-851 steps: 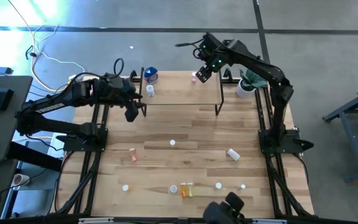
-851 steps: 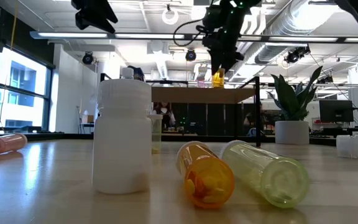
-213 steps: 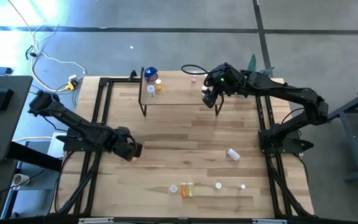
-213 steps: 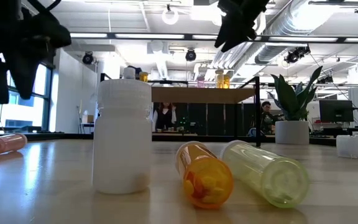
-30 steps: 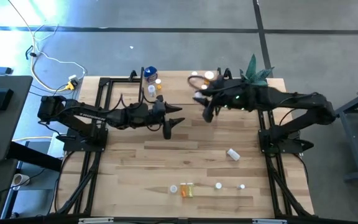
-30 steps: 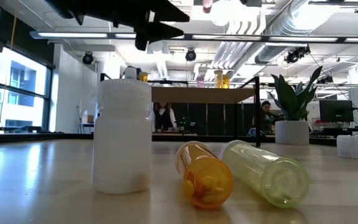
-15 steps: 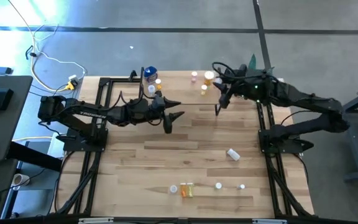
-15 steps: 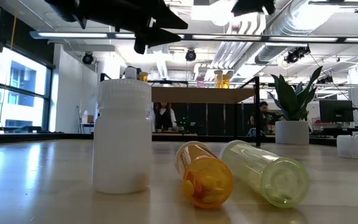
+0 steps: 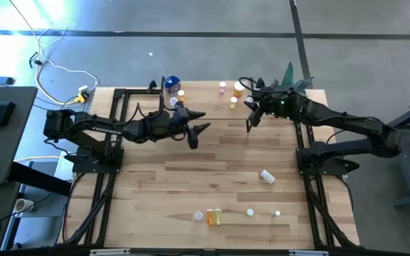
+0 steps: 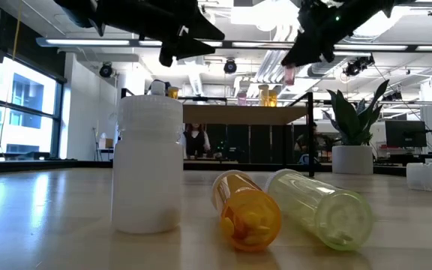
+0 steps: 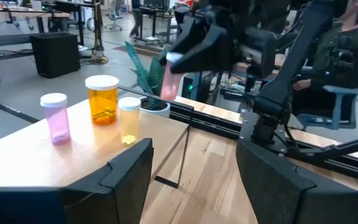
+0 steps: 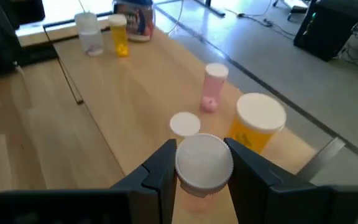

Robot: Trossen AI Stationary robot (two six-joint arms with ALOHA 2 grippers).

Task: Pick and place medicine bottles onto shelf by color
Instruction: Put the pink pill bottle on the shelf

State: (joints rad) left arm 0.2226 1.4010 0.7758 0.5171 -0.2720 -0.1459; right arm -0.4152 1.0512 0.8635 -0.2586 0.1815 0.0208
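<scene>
Right arm reaches in from the table's right edge, extended low toward the shelf's [image 9: 205, 107] right end. Right gripper [image 9: 251, 117] hangs above that end, fingers clamped on a pink bottle [image 10: 289, 73]. The bottle's long axis runs near vertical, slightly tilted, white cap toward the wrist camera [image 12: 202, 163]; its translucent pink body hangs below the fingers in the low view.

Left arm stretches from the table's left side across the front of the shelf. Left gripper [image 9: 196, 131] hovers over the shelf's front edge near mid-length, fingers [image 11: 120, 177] spread apart and holding nothing.

On the shelf, right end: a pink vial [image 12: 214, 87] with white cap, a wider amber bottle [image 12: 258, 124] with white cap, and a small yellowish vial [image 11: 129, 121], all upright and close together. Left end: blue-topped bottle [image 9: 172, 84], a clear vial [image 12: 88, 33] and a small yellow vial [image 12: 119, 36], upright.

On the table [image 9: 155, 185] near the front edge: orange bottle [image 10: 247, 210] and pale yellow-green bottle [image 10: 319, 205] on their sides, a white bottle [image 10: 150, 165] upright.
</scene>
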